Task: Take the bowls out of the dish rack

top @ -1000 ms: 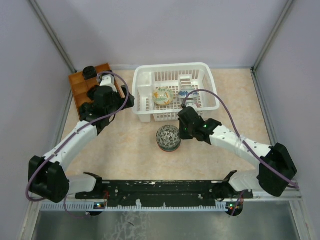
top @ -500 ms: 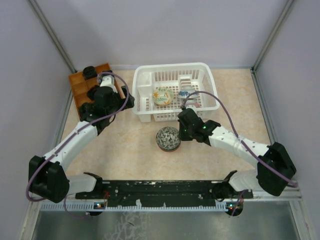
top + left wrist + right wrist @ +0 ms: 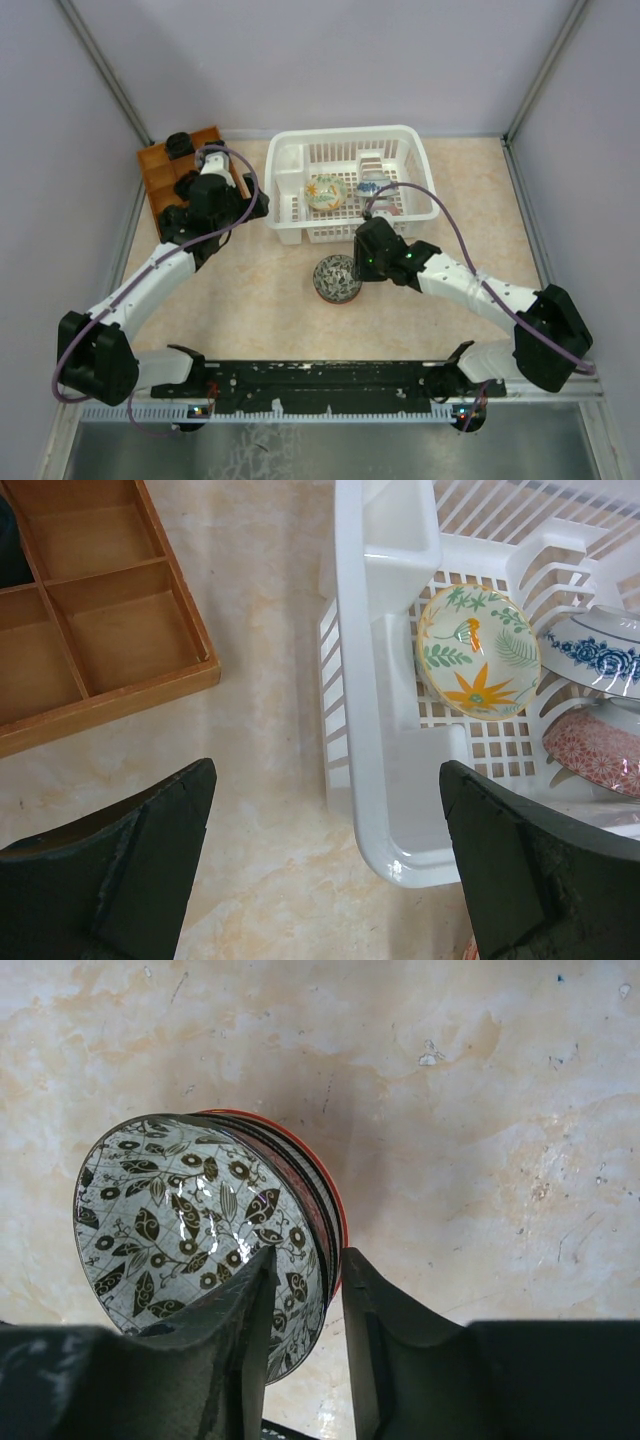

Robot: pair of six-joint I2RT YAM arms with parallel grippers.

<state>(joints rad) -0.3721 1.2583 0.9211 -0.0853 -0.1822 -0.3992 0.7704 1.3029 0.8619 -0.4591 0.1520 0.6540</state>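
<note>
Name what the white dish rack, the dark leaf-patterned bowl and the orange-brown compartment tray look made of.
White slotted dish rack: moulded plastic, glossy, with soft highlights on its rounded rim. Dark leaf-patterned round bowl: probably glazed ceramic, given the sharp reflections inside. Orange-brown compartment tray: likely wood, matt, with faint grain; could be laminate.

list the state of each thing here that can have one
leaf bowl: tilted over an orange-rimmed bowl, off the rack
right jaws: opening at the leaf bowl's rim
left jaws: open, empty
rack: holds three bowls
flower bowl: on edge in the rack
blue bowl: in the rack
red bowl: in the rack
</note>
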